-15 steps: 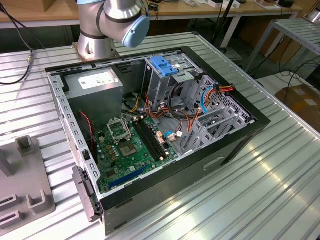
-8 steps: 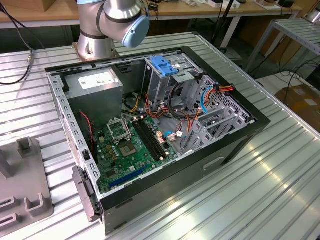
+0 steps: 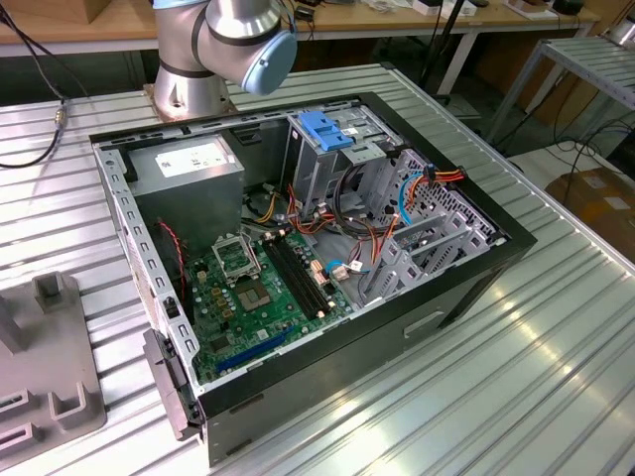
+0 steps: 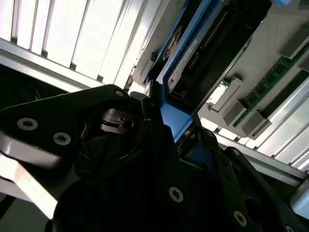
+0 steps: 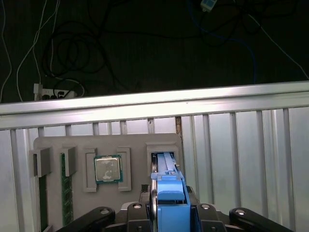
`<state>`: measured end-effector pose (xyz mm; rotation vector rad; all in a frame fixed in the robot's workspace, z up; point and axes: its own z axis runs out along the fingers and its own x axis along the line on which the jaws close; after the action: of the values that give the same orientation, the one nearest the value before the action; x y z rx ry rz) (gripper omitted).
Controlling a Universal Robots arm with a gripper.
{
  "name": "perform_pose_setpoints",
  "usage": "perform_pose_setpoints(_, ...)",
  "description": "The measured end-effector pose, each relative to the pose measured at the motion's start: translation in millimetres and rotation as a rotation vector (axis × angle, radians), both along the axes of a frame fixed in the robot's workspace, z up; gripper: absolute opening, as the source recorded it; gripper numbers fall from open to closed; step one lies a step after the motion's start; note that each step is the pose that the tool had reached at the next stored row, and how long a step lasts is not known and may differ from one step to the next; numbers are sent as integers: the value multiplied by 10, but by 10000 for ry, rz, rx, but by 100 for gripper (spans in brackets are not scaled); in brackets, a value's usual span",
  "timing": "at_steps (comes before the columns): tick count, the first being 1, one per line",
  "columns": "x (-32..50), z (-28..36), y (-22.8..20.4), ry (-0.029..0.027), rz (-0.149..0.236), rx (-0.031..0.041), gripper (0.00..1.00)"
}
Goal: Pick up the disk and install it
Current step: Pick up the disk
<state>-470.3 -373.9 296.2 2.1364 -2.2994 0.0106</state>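
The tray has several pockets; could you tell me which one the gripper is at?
The pocket with the blue-framed disk, standing on edge; the gripper clamps it. A chip fills the next one.

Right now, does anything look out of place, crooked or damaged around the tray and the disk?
Nothing stands out. The disk stands on edge in its slot of the grey tray; the processor chip lies flat in its recess.

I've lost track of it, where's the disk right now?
In the first wrist view the disk stands on edge at a slot of the grey tray, beside the processor, right at the gripper.
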Motion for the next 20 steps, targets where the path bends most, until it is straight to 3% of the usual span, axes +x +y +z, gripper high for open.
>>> perform_pose_setpoints(5, -1, -5, -11, -1, 507, 0, 37)
perform_pose_setpoints(20, -1, 14, -12, -4, 589, 3, 37)
